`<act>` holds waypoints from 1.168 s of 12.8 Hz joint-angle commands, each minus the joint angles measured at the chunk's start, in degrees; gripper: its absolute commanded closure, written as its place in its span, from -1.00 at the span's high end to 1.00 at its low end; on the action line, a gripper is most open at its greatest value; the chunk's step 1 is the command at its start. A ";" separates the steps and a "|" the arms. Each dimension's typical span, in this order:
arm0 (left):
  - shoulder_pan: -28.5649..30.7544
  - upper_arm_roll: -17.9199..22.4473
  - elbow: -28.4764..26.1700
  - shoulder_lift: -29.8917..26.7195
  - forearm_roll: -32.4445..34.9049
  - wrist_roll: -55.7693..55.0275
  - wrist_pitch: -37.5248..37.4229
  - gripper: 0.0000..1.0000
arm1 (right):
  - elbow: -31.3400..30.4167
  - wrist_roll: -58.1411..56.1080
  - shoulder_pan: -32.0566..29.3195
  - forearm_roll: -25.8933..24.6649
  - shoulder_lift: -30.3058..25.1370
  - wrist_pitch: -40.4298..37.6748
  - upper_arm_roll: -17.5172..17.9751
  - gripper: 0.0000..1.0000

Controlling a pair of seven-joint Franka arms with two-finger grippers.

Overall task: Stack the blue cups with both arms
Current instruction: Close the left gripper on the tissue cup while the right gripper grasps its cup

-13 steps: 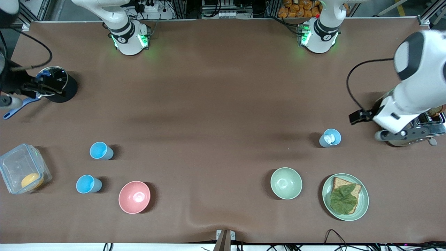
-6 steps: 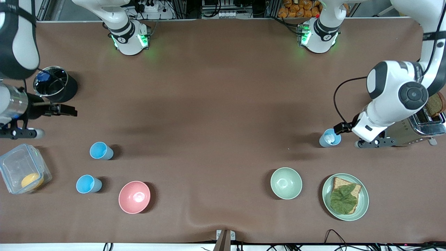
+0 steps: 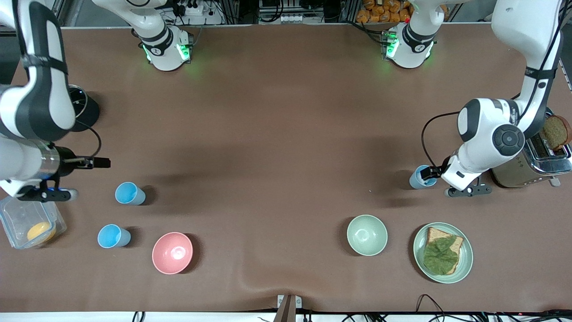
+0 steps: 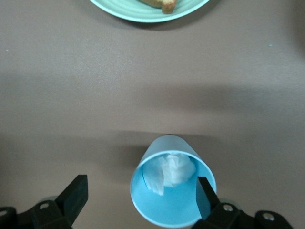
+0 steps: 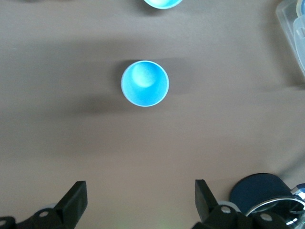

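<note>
A pale blue cup (image 3: pixel 419 179) with crumpled white paper inside (image 4: pixel 172 191) stands upright toward the left arm's end of the table. My left gripper (image 3: pixel 431 171) (image 4: pixel 140 196) is open and hangs over it. One finger (image 4: pixel 204 195) is over the cup's mouth and the other is clear of its side. Two sky-blue cups stand upright toward the right arm's end, one (image 3: pixel 129 193) (image 5: pixel 145 83) farther from the front camera than the other (image 3: pixel 113 236). My right gripper (image 3: pixel 101 162) (image 5: pixel 139 198) is open over bare table beside the first one and holds nothing.
A pink bowl (image 3: pixel 172 252) sits beside the nearer sky-blue cup. A green bowl (image 3: pixel 367 235) and a green plate (image 3: pixel 464 264) with bread and a leaf lie nearer than the pale cup. A toaster (image 3: pixel 532 163), a clear container (image 3: pixel 27 221) and a black holder (image 3: pixel 87 112) stand at the table's ends.
The left gripper has swung from beside the toaster to over the pale cup. The right gripper has come from the black holder to beside the sky-blue cups. Both stayed open.
</note>
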 commanded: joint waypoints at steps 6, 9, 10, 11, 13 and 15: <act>0.91 -0.64 -2.05 1.27 1.19 0.51 3.09 -0.14 | -4.80 -0.11 -1.45 -1.78 6.10 18.12 0.44 1.00; 0.64 -0.90 -1.96 1.18 1.19 0.25 3.09 -1.00 | -5.25 -0.02 -3.13 -1.08 9.00 20.86 0.44 1.00; 0.64 -1.08 -1.96 0.92 1.19 0.34 3.09 -1.00 | -5.25 0.24 -3.13 -1.08 9.70 20.95 0.44 1.00; 0.56 -1.17 -1.96 0.48 1.19 0.51 2.83 -1.00 | -5.25 0.33 -3.57 -1.08 10.49 21.04 0.44 1.00; 0.82 -3.26 -1.96 -0.48 1.19 -0.01 2.30 -1.00 | -6.47 0.50 -4.01 -0.99 11.20 23.75 0.53 1.00; 0.73 -4.50 -1.87 -1.71 0.67 -0.36 0.73 -1.00 | -8.93 0.59 -4.10 -0.90 11.29 27.79 0.53 1.00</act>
